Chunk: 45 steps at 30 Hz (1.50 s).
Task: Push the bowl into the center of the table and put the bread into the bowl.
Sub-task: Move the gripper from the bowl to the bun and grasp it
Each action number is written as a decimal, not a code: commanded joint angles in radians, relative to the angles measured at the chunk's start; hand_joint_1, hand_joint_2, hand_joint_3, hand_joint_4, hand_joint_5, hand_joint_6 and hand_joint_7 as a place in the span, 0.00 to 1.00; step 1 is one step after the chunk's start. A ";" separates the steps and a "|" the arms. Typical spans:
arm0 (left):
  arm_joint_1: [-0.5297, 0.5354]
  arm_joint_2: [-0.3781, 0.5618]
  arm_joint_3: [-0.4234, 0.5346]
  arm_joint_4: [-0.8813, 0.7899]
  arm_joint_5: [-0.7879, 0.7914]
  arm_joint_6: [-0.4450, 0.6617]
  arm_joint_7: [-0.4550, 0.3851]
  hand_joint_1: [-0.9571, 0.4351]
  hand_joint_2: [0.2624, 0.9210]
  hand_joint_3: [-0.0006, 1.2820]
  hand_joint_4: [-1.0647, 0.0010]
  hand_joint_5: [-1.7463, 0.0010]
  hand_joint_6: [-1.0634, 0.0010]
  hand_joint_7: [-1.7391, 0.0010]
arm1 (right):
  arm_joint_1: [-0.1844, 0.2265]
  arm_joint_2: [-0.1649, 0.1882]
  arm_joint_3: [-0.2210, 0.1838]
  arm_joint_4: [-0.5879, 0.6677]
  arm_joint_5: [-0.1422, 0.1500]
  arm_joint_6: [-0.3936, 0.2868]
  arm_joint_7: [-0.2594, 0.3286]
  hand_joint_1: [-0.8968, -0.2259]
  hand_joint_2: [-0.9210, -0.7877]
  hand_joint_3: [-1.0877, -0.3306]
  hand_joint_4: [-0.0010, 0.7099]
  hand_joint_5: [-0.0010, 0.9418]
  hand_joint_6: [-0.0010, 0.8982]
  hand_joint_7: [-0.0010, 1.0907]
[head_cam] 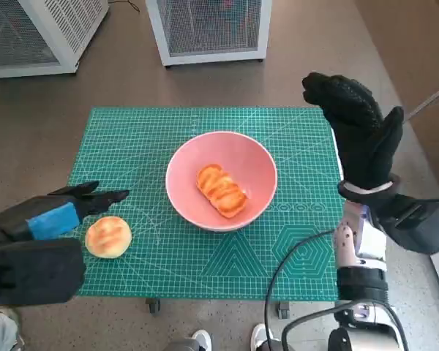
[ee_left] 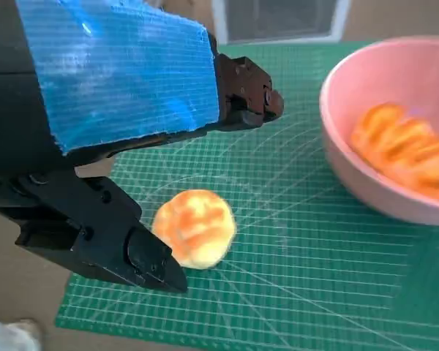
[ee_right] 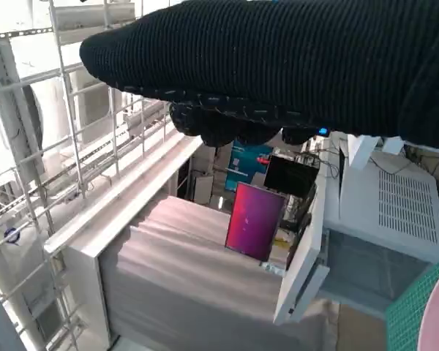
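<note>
Beside the empty, spread left hand lies a round golden bun.

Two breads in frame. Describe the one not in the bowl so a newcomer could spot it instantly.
Start at the green mat with the pink bowl near its middle. Go to the mat's near edge on the robot's left, beside the left hand: the round bun lies there on the bare mat. It is round and pale golden, whereas the long loaf is ridged, orange and inside the bowl.
</note>
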 commanded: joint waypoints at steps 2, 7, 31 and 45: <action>-0.025 -0.035 -0.091 0.051 0.079 -0.011 0.060 0.68 0.70 0.00 0.95 0.99 0.79 0.99 | 0.001 -0.003 -0.006 0.012 0.016 0.019 0.017 0.36 0.00 0.58 0.34 0.00 0.29 0.11; -0.036 -0.083 -0.167 0.132 0.149 -0.046 0.124 0.68 0.71 0.00 0.92 0.99 0.76 0.99 | 0.004 -0.004 -0.007 0.004 0.020 0.026 0.024 0.36 0.00 0.58 0.34 0.00 0.29 0.11; -0.090 -0.229 -0.339 0.438 0.394 -0.182 0.310 0.71 0.85 0.02 0.49 0.98 0.44 0.97 | 0.014 -0.017 -0.018 -0.005 0.021 0.022 0.041 0.36 0.00 0.59 0.34 0.00 0.29 0.10; -0.110 -0.215 -0.324 0.512 0.390 -0.251 0.282 0.69 0.99 0.07 0.35 0.33 0.44 0.37 | 0.018 -0.020 -0.021 -0.008 0.020 0.025 0.039 0.37 0.00 0.59 0.34 0.00 0.29 0.10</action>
